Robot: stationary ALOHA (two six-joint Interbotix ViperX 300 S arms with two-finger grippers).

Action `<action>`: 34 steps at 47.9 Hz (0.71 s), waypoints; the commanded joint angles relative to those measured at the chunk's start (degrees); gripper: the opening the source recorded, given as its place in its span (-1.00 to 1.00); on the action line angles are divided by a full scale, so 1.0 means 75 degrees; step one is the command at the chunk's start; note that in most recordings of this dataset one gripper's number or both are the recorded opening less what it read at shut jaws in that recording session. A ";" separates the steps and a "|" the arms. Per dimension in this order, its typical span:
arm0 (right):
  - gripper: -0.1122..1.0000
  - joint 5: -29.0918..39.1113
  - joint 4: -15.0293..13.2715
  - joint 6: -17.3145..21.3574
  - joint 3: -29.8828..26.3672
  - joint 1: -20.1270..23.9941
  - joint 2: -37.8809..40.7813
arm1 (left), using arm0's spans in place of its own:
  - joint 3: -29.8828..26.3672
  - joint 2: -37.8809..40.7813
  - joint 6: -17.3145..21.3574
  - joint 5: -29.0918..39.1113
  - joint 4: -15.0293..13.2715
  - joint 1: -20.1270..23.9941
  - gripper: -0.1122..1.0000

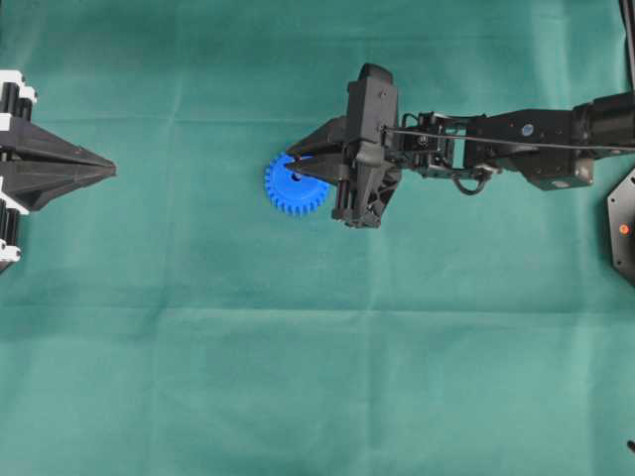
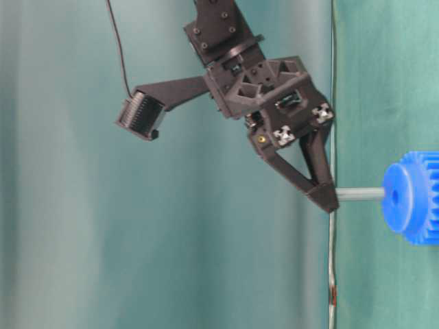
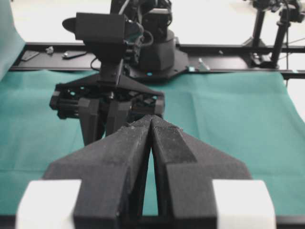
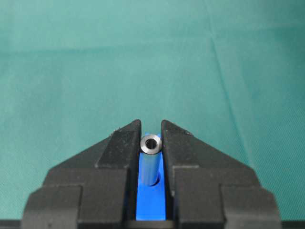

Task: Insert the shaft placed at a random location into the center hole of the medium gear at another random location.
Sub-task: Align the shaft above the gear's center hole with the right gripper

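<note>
The shaft [image 4: 151,160] is held between the fingertips of the right gripper [image 4: 151,143], directly above the medium gear [image 1: 295,184]. In the table-level view, the shaft's far end is seen at the edge of the gear's hub, short of the center hole. The gear lies on the green cloth [image 1: 198,347]. Well apart from the gear, the left gripper [image 3: 151,125] is seen closed, holding nothing.

A robotics lab: a desk [image 1: 198,377] covered in green cloth [image 3: 238,119], black mounting rails [image 3: 228,47] at its far edge, a robot arm base [image 3: 152,52] bolted there, and metal stands [image 3: 281,28] beyond.
</note>
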 commanded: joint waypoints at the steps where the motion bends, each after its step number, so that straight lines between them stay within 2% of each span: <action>1: -0.54 -0.0164 0.0000 -0.0035 -0.0199 -0.0012 -0.0059 | -0.0152 0.0059 -0.0012 -0.0023 0.0023 0.0000 -0.80; 34: -0.54 -0.0234 0.0012 -0.0023 -0.0199 -0.0012 0.0188 | -0.0152 0.0070 -0.0012 0.0000 0.0023 0.0000 -0.79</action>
